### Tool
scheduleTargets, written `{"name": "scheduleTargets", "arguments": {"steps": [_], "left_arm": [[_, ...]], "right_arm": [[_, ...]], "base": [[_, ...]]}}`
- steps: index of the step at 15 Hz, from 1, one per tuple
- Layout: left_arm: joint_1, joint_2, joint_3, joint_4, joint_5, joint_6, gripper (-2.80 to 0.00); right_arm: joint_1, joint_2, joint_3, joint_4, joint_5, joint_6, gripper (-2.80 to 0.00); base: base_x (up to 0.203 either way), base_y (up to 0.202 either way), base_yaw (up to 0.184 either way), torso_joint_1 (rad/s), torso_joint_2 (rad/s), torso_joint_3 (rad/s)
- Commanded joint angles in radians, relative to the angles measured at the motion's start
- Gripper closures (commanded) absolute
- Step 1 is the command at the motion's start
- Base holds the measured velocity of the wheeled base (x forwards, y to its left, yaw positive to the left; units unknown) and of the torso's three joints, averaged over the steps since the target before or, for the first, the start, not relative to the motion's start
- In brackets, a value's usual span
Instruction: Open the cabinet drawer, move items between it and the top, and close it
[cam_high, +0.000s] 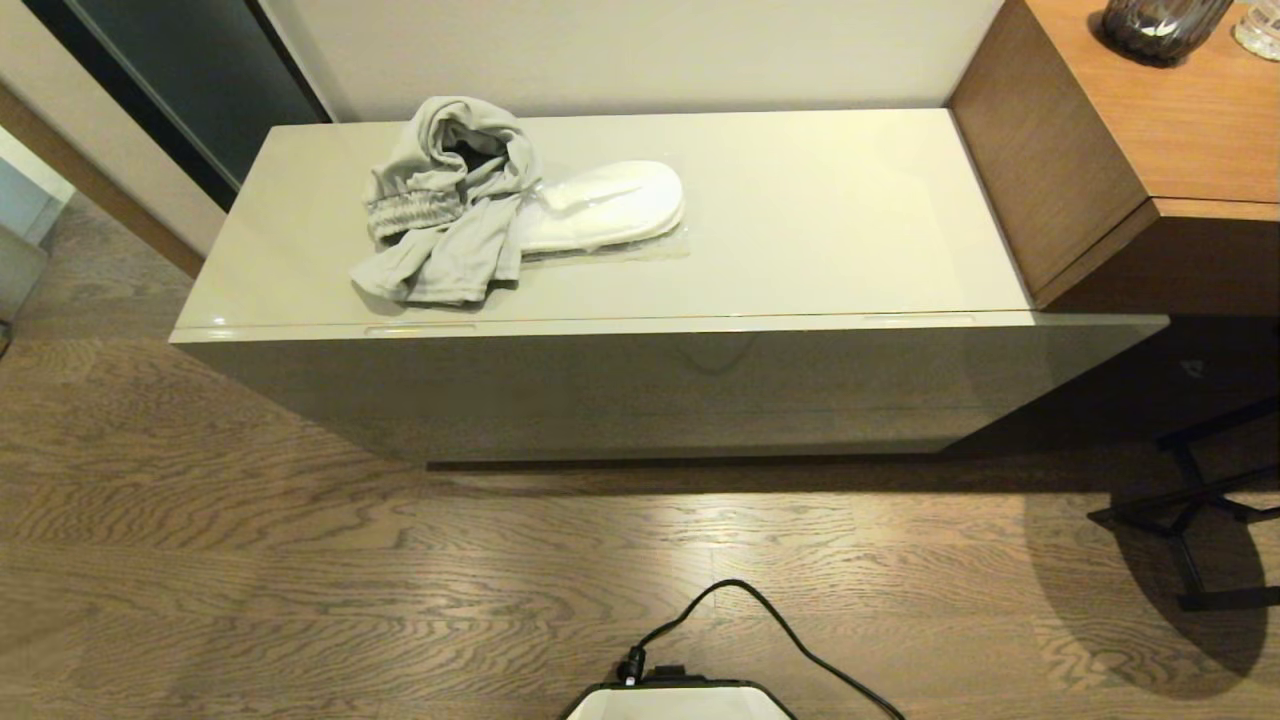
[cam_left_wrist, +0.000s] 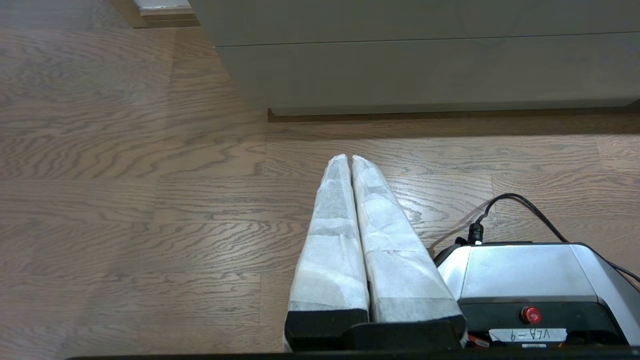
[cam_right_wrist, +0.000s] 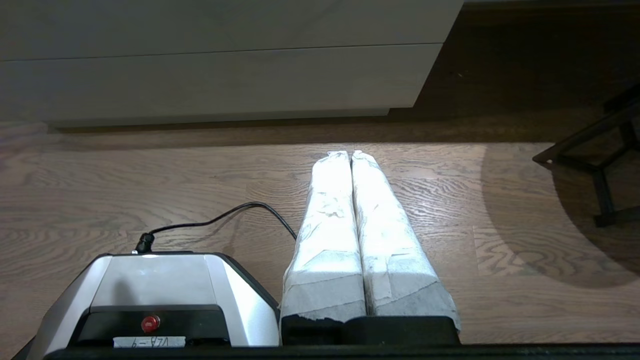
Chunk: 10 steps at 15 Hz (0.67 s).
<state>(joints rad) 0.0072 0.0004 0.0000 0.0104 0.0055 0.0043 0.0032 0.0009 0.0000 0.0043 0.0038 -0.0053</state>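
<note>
**Here, a shut drawer and two parked grippers**

Overhead, the head view showed a low beige cabinet filling the upper middle of the frame. Its top (cam_high: 820, 210) carried a grey garment (cam_high: 445, 205) at upper left, with something dark showing in its folds. A wrapped pair of slippers (cam_high: 610, 205) lay just beside it, touching its right edge. The drawer (cam_high: 650, 345) sat fully pushed in, with one notch (cam_high: 420, 328) left of centre and another (cam_high: 918, 319) toward the right.

Neither arm appeared in the head view. In the wrist views the left gripper (cam_left_wrist: 348, 159) and right gripper (cam_right_wrist: 349, 155) hung over the floor (cam_high: 300, 560) in front of the cabinet, each with fingers pressed together and holding nothing.

Likely risks: the notches were slim, so a finger could slip off the glossy edge. The garment drooped near the front lip above the left notch and might snag or slide off. A cable (cam_high: 760, 620) trailed from the base at bottom centre and could catch.

Room was generous on the top's right half. A brown unit (cam_high: 1050, 170) bounded the right end, and a black stand (cam_high: 1190, 510) crowded the lower right.
</note>
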Motion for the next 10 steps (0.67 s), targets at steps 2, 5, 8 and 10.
{"name": "scheduleTargets", "arguments": {"steps": [2,5,8,10], "left_arm": [[0.000,0.003,0.000,0.000,0.001,0.000,0.00],[0.000,0.003,-0.002,0.002,-0.001,-0.001,0.00],[0.000,0.003,-0.002,0.002,-0.001,-0.001,0.00],[0.000,0.004,-0.002,0.002,-0.001,-0.001,0.00]], "right_arm": [[0.000,0.002,0.002,0.000,0.001,-0.001,0.00],[0.001,0.002,0.002,0.000,-0.002,0.001,0.00],[0.000,0.002,0.002,0.000,-0.002,0.001,0.00],[0.000,0.002,0.002,0.000,-0.002,0.001,0.00]], "base": [[0.000,0.000,0.000,0.000,0.00,0.000],[0.000,0.000,0.000,0.000,0.00,0.000],[0.000,0.000,0.000,0.000,0.00,0.000],[0.000,0.000,0.000,0.000,0.00,0.000]]}}
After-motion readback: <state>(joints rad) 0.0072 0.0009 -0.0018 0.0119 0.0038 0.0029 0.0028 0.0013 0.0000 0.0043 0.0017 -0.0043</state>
